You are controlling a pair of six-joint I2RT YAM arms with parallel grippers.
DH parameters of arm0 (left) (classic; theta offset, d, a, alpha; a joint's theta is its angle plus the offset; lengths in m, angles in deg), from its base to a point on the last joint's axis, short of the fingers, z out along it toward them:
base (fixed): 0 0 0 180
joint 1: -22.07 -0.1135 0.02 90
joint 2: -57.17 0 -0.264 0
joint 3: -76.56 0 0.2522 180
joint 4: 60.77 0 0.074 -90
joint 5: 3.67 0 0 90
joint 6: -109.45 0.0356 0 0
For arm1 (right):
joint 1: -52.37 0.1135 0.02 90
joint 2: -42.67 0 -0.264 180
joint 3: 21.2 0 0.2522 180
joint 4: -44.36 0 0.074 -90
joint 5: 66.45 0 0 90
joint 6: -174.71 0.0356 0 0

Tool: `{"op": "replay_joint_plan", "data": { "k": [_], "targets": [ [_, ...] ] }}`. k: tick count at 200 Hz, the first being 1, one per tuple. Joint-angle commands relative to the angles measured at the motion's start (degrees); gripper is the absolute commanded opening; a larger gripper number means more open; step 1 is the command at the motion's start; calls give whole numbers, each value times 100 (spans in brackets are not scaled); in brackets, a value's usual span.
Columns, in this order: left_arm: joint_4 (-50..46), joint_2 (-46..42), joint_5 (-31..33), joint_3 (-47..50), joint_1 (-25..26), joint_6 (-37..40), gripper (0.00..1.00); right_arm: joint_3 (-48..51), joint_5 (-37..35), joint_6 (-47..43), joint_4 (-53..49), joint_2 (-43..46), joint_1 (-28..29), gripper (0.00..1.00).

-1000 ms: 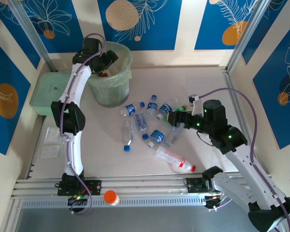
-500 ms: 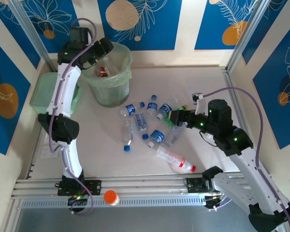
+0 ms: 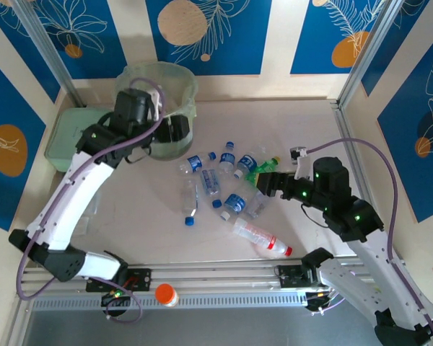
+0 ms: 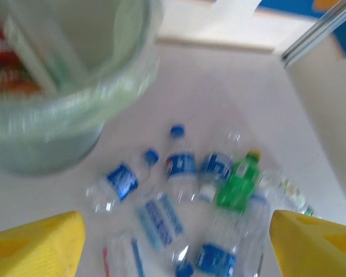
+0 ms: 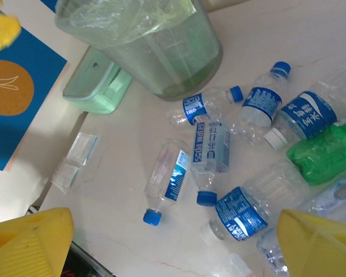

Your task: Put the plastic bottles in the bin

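plastic bottles lie loose in a cluster mid surface, none in either end effector. mostly clear with blue caps and labels. green bottle sits at the cluster's 2 o'clock edge. red-capped bottle lies at the cluster's 5 o'clock, slightly apart from the rest.

bin stands upright at the surface's 11 o'clock, liner bag folded over the rim. left wrist view shows something red inside it, too blurred to name.

left end effector is in front of the bin wall, on the bin's 5 o'clock side, with the cluster at its 4 o'clock. its yellow pads are spread wide, nothing between them.

right end effector is at the cluster's 3 o'clock, held well above the bottles, not touching them. pads far apart, gripping nothing.

green lidded box is at the bin's 9 o'clock, right against it or nearly. orange-capped item is on the near rail, at the surface's 6 o'clock. two small clear packets lie at the box's 6 o'clock.
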Motion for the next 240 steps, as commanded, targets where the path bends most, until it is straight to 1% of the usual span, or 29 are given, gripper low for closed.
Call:
{"op": "replay_joint_plan", "data": {
  "k": [1, 22, 28, 37, 62, 99, 116, 139, 152, 197, 240],
  "targets": [
    [-323, -98, 39, 836, 189, -495, 86, 203, -151, 116, -183, 44, 31, 91],
    [-437, -112, -63, 1506, 360, -870, 91, 313, -194, 151, -201, 27, 31, 91],
    [-457, -103, -8, 1646, 415, -943, 94, 331, -194, 165, -201, 18, 31, 91],
    [-451, -72, 70, 1838, 497, -1020, 96, 387, -186, 171, -188, 3, 31, 91],
    [-348, 131, 106, 2254, 617, -1243, 98, 478, -233, 191, -182, -18, 32, 91],
    [-84, 719, 197, 2340, 890, -1392, 98, 507, -324, 177, -209, 10, 31, 91],
    [28, 1074, 250, 2314, 931, -1423, 97, 515, -344, 167, -227, 22, 22, 91],
    [-63, 1580, 587, 2142, 940, -1429, 95, 513, -383, 147, -260, 43, 22, 91],
    [49, 1794, 675, 2122, 940, -1395, 95, 509, -426, 140, -293, 60, 13, 91],
    [373, 2443, 662, 2032, 931, -1359, 93, 596, -449, 132, -306, 132, -13, 91],
    [552, 2730, 621, 2099, 883, -1354, 85, 629, -432, 95, -295, 123, -66, 92]
  ]
}}
